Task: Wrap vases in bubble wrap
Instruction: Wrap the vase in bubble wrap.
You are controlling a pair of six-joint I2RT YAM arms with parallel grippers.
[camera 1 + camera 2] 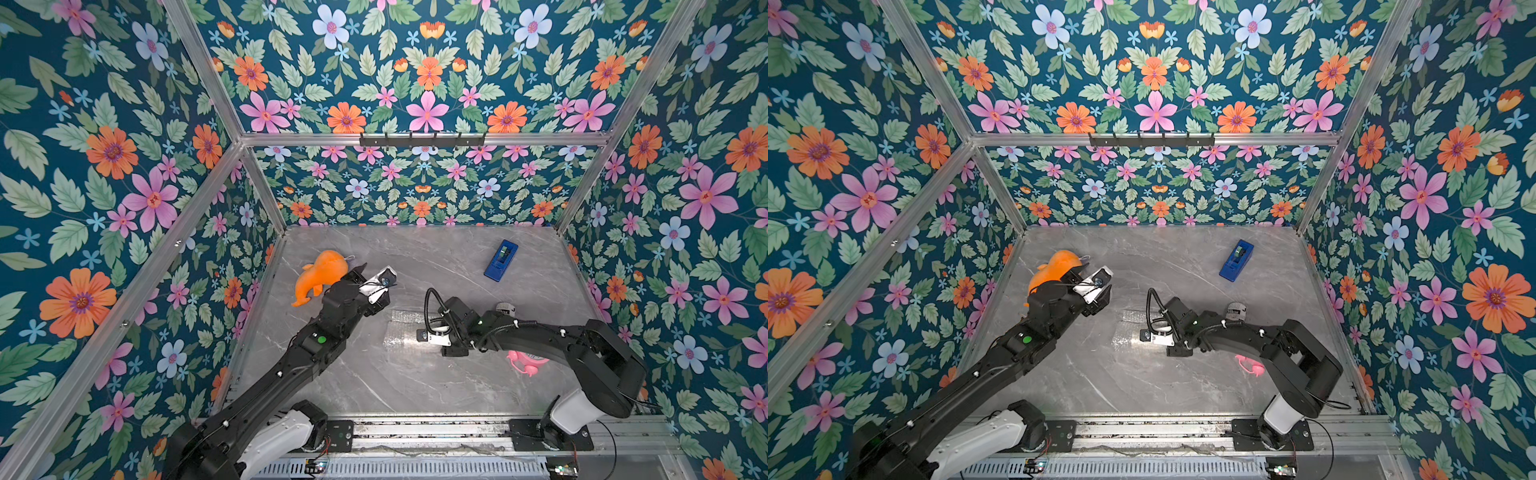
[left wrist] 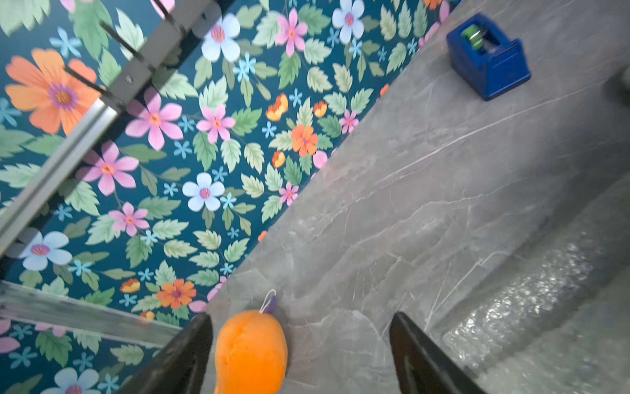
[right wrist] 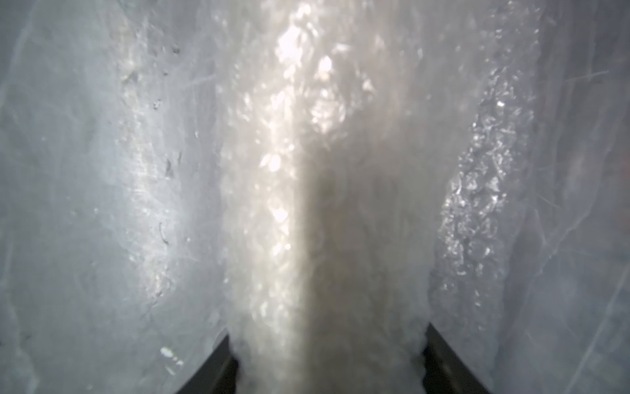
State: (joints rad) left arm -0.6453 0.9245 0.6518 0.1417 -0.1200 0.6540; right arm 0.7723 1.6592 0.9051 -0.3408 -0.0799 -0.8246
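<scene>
The off-white vase (image 3: 324, 238) lies rolled inside the clear bubble wrap (image 3: 477, 191), and shows only as a pale cylinder through the film in the right wrist view. In both top views the bubble wrap (image 1: 399, 332) (image 1: 1125, 332) lies mid-table, and my right gripper (image 1: 451, 332) covers its right end. That gripper points down, its jaws shut on the wrapped vase from both sides. My left gripper (image 1: 369, 287) hangs raised above the table to the wrap's far left, open and holding nothing (image 2: 301, 327).
An orange plush toy (image 1: 320, 276) (image 2: 250, 351) lies below the left gripper near the left wall. A blue tape dispenser (image 1: 500, 259) (image 2: 487, 58) stands at the back right. A grey roll (image 1: 505, 308) and a pink object (image 1: 521, 360) sit behind and under the right arm.
</scene>
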